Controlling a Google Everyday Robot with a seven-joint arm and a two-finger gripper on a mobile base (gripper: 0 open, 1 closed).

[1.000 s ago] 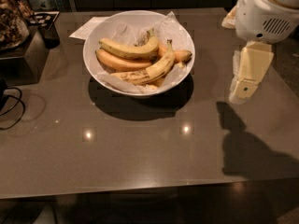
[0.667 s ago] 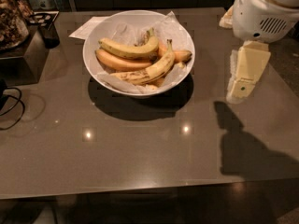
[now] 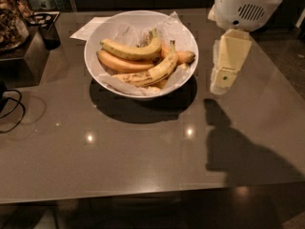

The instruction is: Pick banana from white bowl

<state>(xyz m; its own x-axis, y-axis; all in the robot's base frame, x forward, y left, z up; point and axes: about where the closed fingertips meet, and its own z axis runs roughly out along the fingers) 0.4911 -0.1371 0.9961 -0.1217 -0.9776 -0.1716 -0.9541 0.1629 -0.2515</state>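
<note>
banana (image 3: pixel 153 73) in white bowl (image 3: pixel 87 61) | gripper (image 3: pixel 222 80) right of it, apart | grip state unclear

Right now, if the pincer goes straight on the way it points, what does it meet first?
Likely the table, right of the bowl: the pincer points down there. Depth is unclear.

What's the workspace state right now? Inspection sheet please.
Surface: glossy brown table, light glints, arm shadow at right.
Job's things: speckled banana lies frontmost in the white bowl, among other bananas, on paper lining.
Clutter: paper sheet behind the bowl; dark box and black cup at far left.
Claw: claw hangs right of the bowl, apart from the banana.
Cables: black cable at left edge.
Surroundings: dark floor at right.
</note>
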